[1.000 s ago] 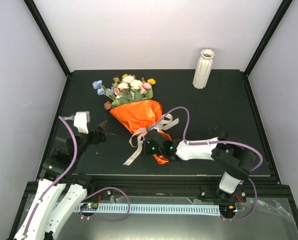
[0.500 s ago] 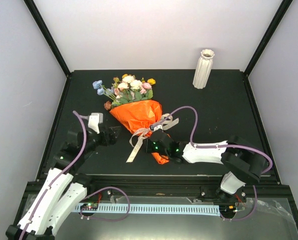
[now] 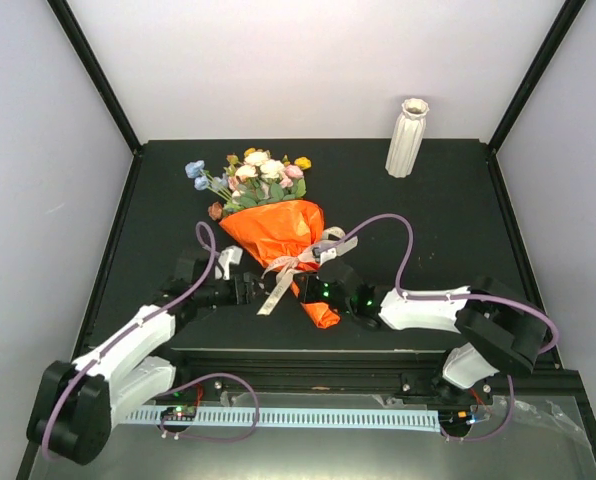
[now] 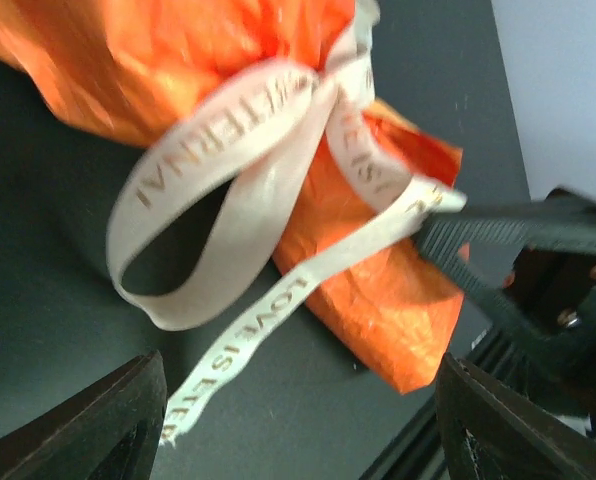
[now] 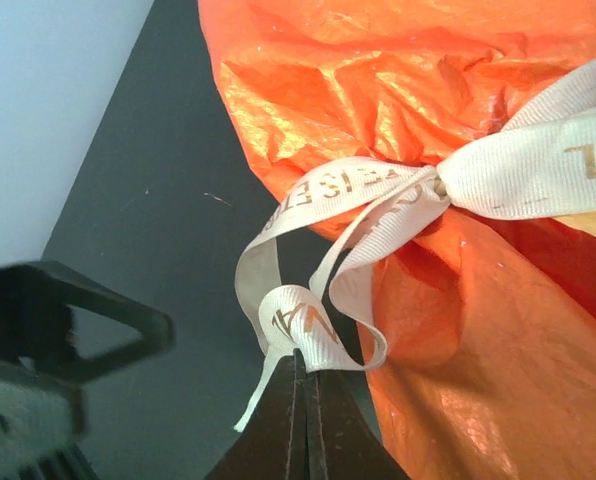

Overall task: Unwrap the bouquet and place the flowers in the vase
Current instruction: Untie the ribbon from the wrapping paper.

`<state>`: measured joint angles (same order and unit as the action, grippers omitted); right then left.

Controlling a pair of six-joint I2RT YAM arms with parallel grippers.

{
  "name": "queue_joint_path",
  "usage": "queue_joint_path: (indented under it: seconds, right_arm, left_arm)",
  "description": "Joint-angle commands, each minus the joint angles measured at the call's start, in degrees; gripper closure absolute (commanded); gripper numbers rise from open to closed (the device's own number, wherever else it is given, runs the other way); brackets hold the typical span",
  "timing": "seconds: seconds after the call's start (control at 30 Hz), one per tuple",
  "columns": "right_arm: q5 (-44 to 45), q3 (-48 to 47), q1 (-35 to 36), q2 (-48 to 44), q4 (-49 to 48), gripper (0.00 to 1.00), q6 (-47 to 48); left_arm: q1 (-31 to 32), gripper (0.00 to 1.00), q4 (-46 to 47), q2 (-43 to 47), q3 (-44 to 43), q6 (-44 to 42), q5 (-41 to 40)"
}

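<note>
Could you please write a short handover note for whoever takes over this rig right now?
Left claw: open, loose tail of the ribbon just ahead of it, nothing gripped.
Right claw: shut on the ribbon beside the knot.
Bouquet lies on the table near its middle, flowers towards the far left; vase stands upright far right, no flowers in it.
Done: nothing yet; ribbon tied, paper on.
Left: pull the bow loose, open the paper, move the flowers into the vase.

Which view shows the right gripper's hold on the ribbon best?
Right wrist: the right gripper is shut on a ribbon loop, seen close up. Left wrist shows the pinch from the side; top external shows only a small cream bow.
</note>
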<state>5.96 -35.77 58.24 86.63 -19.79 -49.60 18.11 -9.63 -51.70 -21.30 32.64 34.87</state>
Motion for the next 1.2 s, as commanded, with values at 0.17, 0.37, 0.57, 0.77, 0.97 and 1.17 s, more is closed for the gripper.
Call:
queue_joint_path:
  seconds: [0.17,0.37,0.57,0.77,0.97,1.17]
  right_arm:
    - [-2.70,1.75,-1.41,-2.64,-5.62,0.99,0.28]
    - [-4.14,2.81,-1.80,-3.54,-6.99,0.99,-0.13]
    - [-5.53,3.31,-1.81,-3.76,-7.73,0.99,0.24]
    - [-6.49,3.92,-1.90,-3.96,-8.40,0.99,0.92]
    - [-6.14,4.77,-1.90,-4.87,-8.41,0.99,1.02]
    - [-6.73,4.35,-1.92,-4.90,-8.33,0.99,1.14]
  left_arm:
    - [6.95,0.24,21.10,-11.57,1.70,-1.28,5.06]
    - [9.18,0.24,25.91,-15.62,1.70,-5.22,2.06]
    - [10.20,0.24,26.48,-15.43,2.00,-8.34,-1.48]
    - [11.56,0.23,28.19,-12.99,3.03,-11.23,-4.27]
    - [12.42,0.23,31.14,-11.86,4.73,-13.05,-4.69]
    - [14.03,0.23,30.39,-14.33,3.12,-14.59,-5.61]
